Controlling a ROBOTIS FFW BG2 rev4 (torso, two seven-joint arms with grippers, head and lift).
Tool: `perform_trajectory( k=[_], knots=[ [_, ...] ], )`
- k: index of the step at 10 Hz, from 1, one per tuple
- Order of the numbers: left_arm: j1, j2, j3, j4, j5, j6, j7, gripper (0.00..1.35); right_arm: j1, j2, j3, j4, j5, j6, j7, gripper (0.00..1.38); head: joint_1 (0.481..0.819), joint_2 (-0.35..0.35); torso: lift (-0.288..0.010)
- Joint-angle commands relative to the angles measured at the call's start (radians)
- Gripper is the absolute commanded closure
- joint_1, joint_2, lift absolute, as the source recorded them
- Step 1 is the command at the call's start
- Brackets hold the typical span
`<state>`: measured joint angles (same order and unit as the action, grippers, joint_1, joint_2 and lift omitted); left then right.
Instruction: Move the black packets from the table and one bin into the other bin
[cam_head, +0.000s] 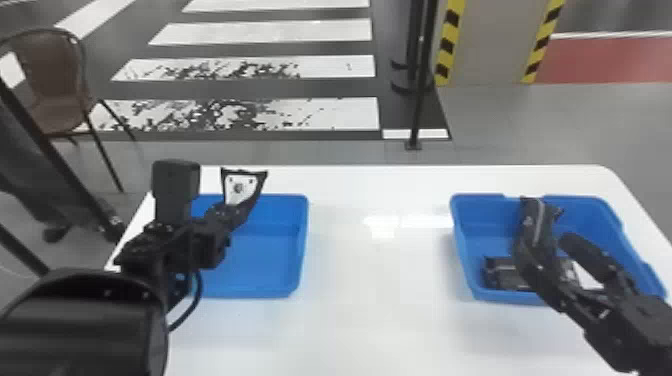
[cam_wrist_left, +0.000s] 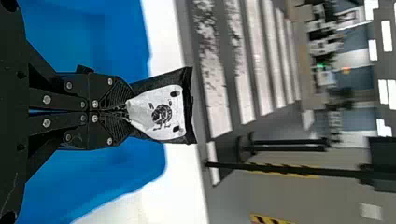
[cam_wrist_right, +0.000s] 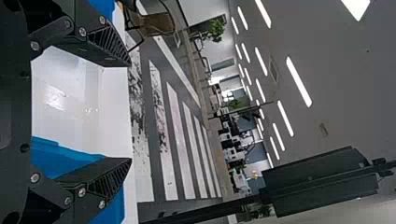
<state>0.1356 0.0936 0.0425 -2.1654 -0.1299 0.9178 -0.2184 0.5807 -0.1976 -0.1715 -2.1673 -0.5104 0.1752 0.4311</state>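
My left gripper (cam_head: 225, 214) is above the left blue bin (cam_head: 270, 270), shut on a black packet (cam_head: 242, 187) with a white label. In the left wrist view, the fingers of the left gripper (cam_wrist_left: 122, 111) pinch the narrow end of the packet (cam_wrist_left: 161, 113). Over the right blue bin (cam_head: 462, 250) is my right gripper (cam_head: 547, 241), its fingers apart. Low in that bin lies a black packet (cam_head: 502, 274), partly behind a finger. The right gripper (cam_wrist_right: 130, 111) holds nothing in the right wrist view.
The white table (cam_head: 375, 280) extends between the two bins. A dark post (cam_head: 419, 100) and a brown chair (cam_head: 55, 85) stand on the floor past the table.
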Motion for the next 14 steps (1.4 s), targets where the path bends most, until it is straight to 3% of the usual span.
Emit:
perform_trajectory(
  k=[1,4,6,12,13,14],
  knots=[
    [0.066,-0.003,-0.023,-0.109,0.066,-0.147,-0.001,1.22,-0.1,-0.005,0.004,0.023,-0.018,-0.001,0.002,0.33,0.695,0.061,-0.11],
    [0.112,0.015,-0.136,-0.111,0.14,-0.331,-0.024,1.22,-0.294,-0.036,0.06,0.041,-0.052,0.097,0.008,0.32,0.695,-0.031,-0.11],
    [0.134,0.023,-0.194,-0.111,0.168,-0.371,-0.029,1.22,-0.357,-0.046,0.118,0.048,-0.072,0.132,0.009,0.32,0.675,-0.055,-0.11],
    [0.073,0.08,-0.38,-0.111,0.22,-0.4,-0.035,1.22,-0.495,-0.065,0.275,0.122,-0.128,0.166,0.012,0.33,0.657,-0.08,-0.11],
    [0.066,0.083,-0.392,-0.111,0.222,-0.4,-0.035,1.22,-0.505,-0.066,0.287,0.127,-0.124,0.173,0.011,0.4,0.655,-0.083,-0.11],
    [0.068,0.083,-0.388,-0.111,0.222,-0.402,-0.035,1.22,-0.517,-0.068,0.293,0.131,-0.128,0.217,0.011,0.8,0.654,-0.086,-0.11]
  ],
)
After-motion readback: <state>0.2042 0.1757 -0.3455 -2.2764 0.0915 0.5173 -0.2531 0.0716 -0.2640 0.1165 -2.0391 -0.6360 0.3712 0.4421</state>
